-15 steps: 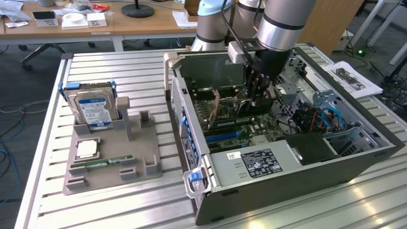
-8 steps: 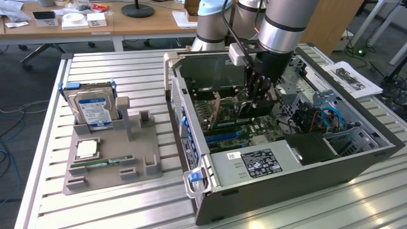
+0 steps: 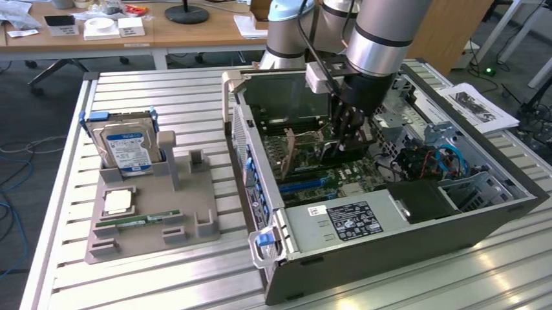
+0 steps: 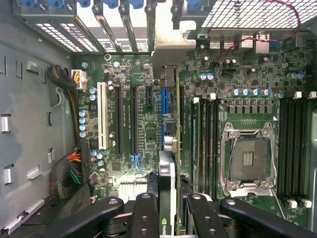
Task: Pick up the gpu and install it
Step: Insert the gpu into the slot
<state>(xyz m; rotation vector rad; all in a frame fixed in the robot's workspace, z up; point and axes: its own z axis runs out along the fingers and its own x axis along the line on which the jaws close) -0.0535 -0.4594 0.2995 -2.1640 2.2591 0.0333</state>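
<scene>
One claw pinches the gpu edge-on inside the open computer case.

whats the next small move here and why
Probably ease straight down a little: the gripper is shut on the gpu, held edge-on and running roughly along the blue slot, and it doesn't look seated yet.

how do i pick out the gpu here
Look into the open computer case on the slatted metal table, where the arm reaches in. Held edge-on in the gripper over the motherboard is a thin card, the gpu. Unlike the parts mounted around it, it bears an NVIDIA logo.
</scene>
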